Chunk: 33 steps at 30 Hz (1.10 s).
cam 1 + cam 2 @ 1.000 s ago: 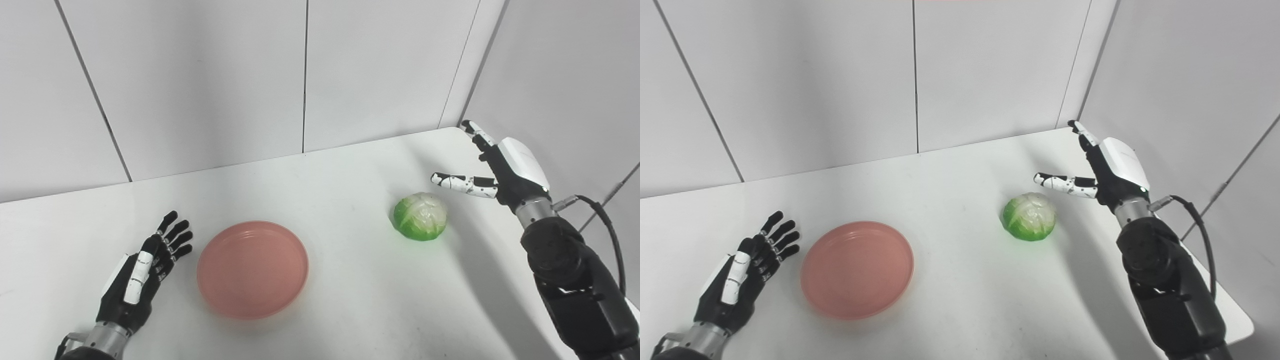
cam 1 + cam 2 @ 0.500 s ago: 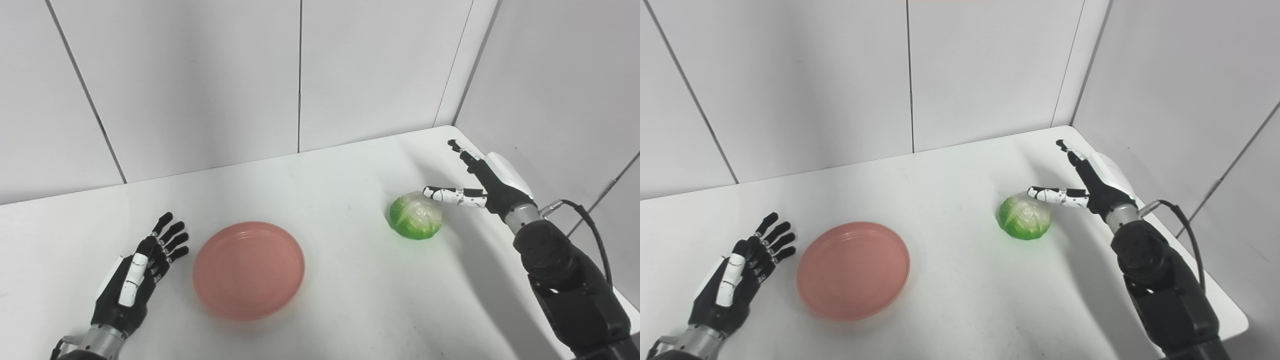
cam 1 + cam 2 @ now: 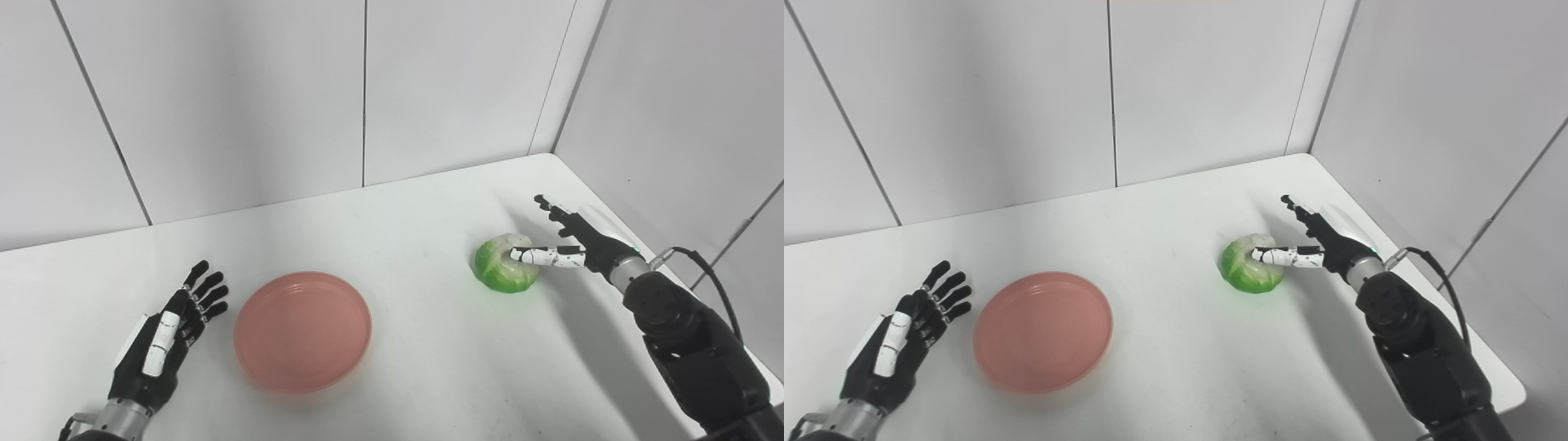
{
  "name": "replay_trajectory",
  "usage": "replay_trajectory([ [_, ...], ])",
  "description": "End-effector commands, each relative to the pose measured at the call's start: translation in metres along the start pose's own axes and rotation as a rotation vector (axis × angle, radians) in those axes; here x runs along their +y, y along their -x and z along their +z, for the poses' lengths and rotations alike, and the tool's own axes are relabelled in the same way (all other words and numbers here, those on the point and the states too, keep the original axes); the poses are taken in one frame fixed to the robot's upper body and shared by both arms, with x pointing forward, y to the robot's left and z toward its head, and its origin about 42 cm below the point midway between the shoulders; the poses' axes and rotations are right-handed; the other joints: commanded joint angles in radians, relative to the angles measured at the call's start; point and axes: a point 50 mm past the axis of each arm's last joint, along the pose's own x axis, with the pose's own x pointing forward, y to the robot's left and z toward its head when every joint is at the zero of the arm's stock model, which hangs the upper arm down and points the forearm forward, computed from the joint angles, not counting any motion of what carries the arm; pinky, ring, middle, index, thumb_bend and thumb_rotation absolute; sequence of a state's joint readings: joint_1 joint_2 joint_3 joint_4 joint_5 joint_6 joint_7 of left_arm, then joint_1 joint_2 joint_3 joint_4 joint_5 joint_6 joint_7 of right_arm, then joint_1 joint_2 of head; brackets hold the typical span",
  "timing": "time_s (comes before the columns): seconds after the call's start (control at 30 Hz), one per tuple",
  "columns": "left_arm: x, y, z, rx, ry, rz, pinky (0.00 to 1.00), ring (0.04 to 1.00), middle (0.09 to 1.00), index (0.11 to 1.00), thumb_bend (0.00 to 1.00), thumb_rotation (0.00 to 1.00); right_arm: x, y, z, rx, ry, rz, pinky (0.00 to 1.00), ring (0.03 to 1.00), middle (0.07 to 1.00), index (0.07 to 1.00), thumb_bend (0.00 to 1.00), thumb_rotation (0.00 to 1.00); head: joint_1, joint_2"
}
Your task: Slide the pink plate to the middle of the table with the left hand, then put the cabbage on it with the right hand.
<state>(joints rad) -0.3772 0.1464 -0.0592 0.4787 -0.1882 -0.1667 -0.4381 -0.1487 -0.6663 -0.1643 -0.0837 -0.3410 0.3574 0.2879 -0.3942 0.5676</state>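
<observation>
Leftmost, the left hand [image 3: 162, 343] lies low over the white table [image 3: 398, 380] near its front-left corner, palm turned sideways toward the plate, thumb uppermost, fingers [image 3: 205, 288] spread and pointing away toward the back wall and a little to the right. It holds nothing and sits just beside the pink plate [image 3: 302, 331], with a narrow strip of bare table between them; no contact seen.

Plate: round, shallow, raised rim, upright on the table, left of the table's middle. Being round, it has no long axis to note.

Further right, well apart from the plate, the cabbage [image 3: 506, 271] rests on the table toward the right-hand side. Roughly a ball, slightly flattened, so no clear long axis; pale whitish part faces up and toward the back, green flank faces the camera.

Right hand [image 3: 572, 242] reaches in from the right, fingers apart. Its white-marked thumb [image 3: 542, 256] lies nearly level, pointing left, across the upper right of the cabbage and apparently touching it. The other fingers [image 3: 551, 211] extend past the cabbage on its far side, above the table, not closed on it. Cabbage not lifted, not gripped
</observation>
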Motion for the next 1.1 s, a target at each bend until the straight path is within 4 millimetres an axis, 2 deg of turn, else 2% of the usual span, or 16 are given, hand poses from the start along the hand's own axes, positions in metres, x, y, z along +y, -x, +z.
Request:
replay_trajectory([
  [0.0,0.025,0.028,-0.025,0.164,0.006,0.085,0.89,0.915,0.937,0.948,0.81,0.90,-0.023,-0.004,0.010,-0.037,0.034,-0.050,0.86,0.931,0.946,0.961,1.00,0.65,0.003,0.004],
  [0.2,0.026,0.028,-0.026,0.165,0.005,0.084,0.90,0.916,0.938,0.949,0.81,0.90,-0.019,-0.010,0.012,-0.043,0.066,-0.029,0.90,0.941,0.941,0.957,1.00,0.66,0.003,0.007],
  [0.3,0.025,0.028,-0.023,0.164,0.000,0.083,0.89,0.914,0.936,0.950,0.81,0.91,-0.015,-0.014,0.011,-0.047,0.071,-0.017,0.86,0.925,0.931,0.949,1.00,0.67,0.002,0.008],
  [0.53,0.024,0.029,-0.021,0.165,0.009,0.084,0.89,0.916,0.939,0.952,0.80,0.91,-0.008,-0.021,0.013,-0.056,0.037,0.013,0.86,0.927,0.936,0.954,1.00,0.64,0.001,0.011],
  [0.57,0.025,0.029,-0.021,0.164,0.010,0.083,0.89,0.919,0.941,0.954,0.80,0.91,-0.007,-0.022,0.014,-0.061,0.035,0.017,0.83,0.907,0.925,0.951,1.00,0.64,0.001,0.011],
  [0.8,0.023,0.029,-0.019,0.163,0.005,0.082,0.89,0.916,0.938,0.953,0.81,0.91,0.004,-0.032,0.017,-0.054,0.018,0.041,0.87,0.931,0.949,0.956,1.00,0.63,0.004,0.017],
  [0.87,0.023,0.029,-0.020,0.164,0.008,0.085,0.89,0.915,0.937,0.951,0.81,0.91,0.008,-0.034,0.020,-0.063,0.027,0.040,0.83,0.919,0.946,0.948,1.00,0.63,0.004,0.017],
  [1.07,0.024,0.029,-0.022,0.166,0.010,0.086,0.90,0.916,0.936,0.948,0.81,0.90,0.016,-0.040,0.022,-0.082,0.047,0.049,0.87,0.922,0.920,0.937,1.00,0.61,0.006,0.020],
])
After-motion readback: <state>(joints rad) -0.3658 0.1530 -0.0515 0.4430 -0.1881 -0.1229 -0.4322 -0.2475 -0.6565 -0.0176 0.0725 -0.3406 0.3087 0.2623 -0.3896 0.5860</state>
